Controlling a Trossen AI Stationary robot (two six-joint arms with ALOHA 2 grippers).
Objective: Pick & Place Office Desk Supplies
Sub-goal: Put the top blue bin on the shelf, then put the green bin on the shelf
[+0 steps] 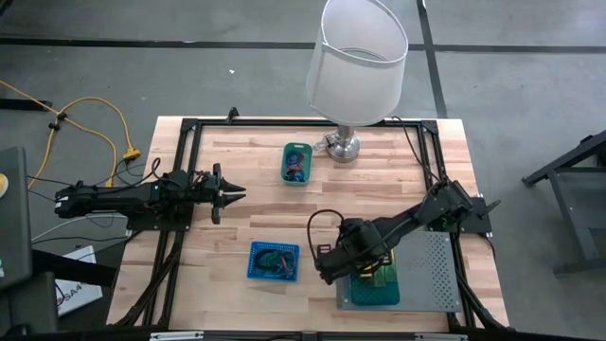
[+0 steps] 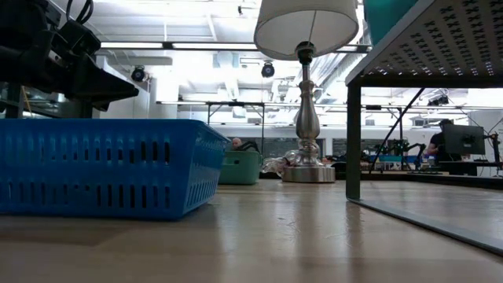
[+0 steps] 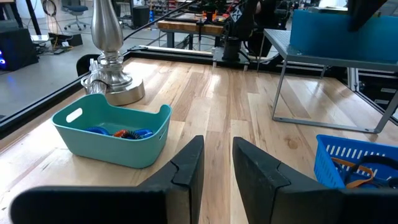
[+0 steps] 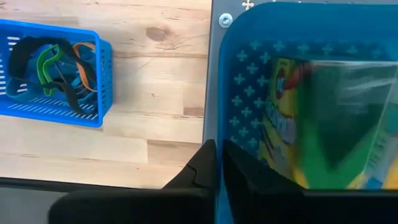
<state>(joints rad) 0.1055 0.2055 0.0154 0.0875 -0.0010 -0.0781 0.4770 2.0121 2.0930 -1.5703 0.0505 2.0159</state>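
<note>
Coloured loops lie in a blue basket (image 1: 274,260) (image 4: 53,68) near the table's front and in a teal bin (image 1: 296,163) (image 3: 115,134) by the lamp. A yellow-and-green block (image 4: 311,124) lies in a see-through blue-green tray (image 1: 379,284) on the grey perforated box (image 1: 431,275). My right gripper (image 1: 329,270) (image 4: 219,165) points down over that tray's left rim, its fingers closed on the rim, which is seen between them. My left gripper (image 1: 239,191) (image 3: 217,158) waits at the table's left side, level, its fingers a little apart and empty.
A white-shaded lamp (image 1: 355,62) stands on its chrome base (image 1: 343,145) at the far edge, right of the teal bin. The grey box is raised on legs (image 2: 354,141) at the front right. Bare wood (image 1: 256,213) lies between bin and basket.
</note>
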